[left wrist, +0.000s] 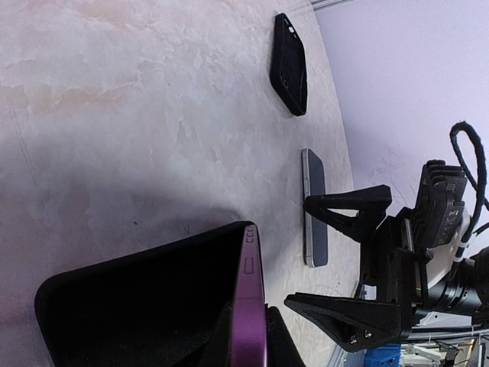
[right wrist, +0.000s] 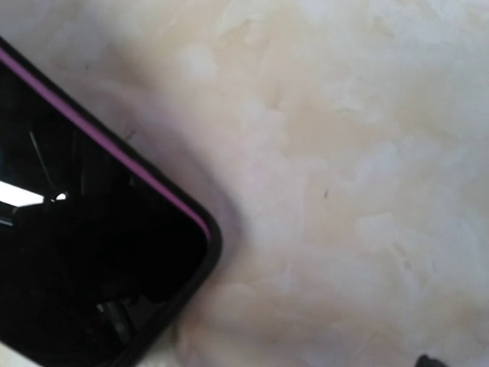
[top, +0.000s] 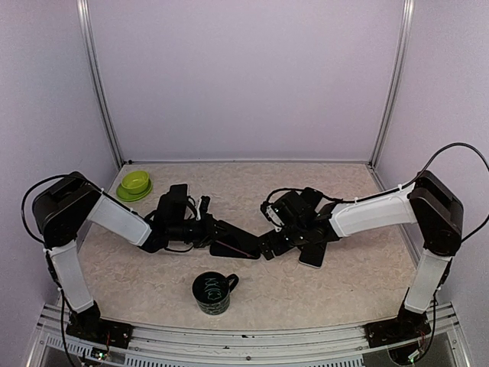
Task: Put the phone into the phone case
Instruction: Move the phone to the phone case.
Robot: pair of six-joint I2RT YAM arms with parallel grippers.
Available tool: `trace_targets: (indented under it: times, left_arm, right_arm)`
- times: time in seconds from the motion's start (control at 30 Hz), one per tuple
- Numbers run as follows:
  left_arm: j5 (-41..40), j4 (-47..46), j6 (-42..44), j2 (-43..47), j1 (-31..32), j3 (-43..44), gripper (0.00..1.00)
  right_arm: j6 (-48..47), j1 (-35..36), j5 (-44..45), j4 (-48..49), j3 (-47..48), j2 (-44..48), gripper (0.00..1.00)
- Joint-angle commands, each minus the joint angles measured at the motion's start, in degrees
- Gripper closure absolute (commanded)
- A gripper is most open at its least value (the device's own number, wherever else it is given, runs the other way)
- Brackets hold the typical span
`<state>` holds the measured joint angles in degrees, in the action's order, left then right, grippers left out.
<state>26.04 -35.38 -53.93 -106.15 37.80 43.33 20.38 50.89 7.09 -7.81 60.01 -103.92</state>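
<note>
My left gripper (top: 208, 229) is shut on the long edge of a black phone case with a purple side (left wrist: 248, 283), held tilted just above the table. In the right wrist view a glossy black phone screen (right wrist: 76, 267) lies inside the case's purple-lined black rim (right wrist: 212, 246) at the one corner that shows. My right gripper (left wrist: 348, 264) stands open just right of the case's far end, with nothing between its fingers. Its fingers hardly show in its own view.
A second, grey-edged phone (left wrist: 315, 191) lies flat on the table under the right arm, and a black case (left wrist: 290, 65) lies beyond it. A dark mug (top: 212, 293) stands near the front edge. A green bowl (top: 134, 183) sits at the back left.
</note>
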Motion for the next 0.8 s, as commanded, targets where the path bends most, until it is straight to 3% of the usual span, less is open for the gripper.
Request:
trace_targets:
  times: [0.0, 0.47, 0.77]
  left_arm:
    - [-0.16, -1.11, 1.17, -2.68, -0.63, -1.58, 1.0]
    - [0.24, -2.25, 2.26, -6.64, -1.48, -3.0, 1.0]
    - [2.66, -8.82, 0.0, -4.93, -2.73, -4.8, 1.0]
  right_arm:
    - [1.26, -0.83, 0.06, -0.89, -1.05, 0.86, 0.04]
    - [2.9, -2.08, -3.72, 0.21, -2.25, 2.6, 0.04]
    - [6.02, -4.44, -6.94, 2.7, -4.43, 5.9, 0.01]
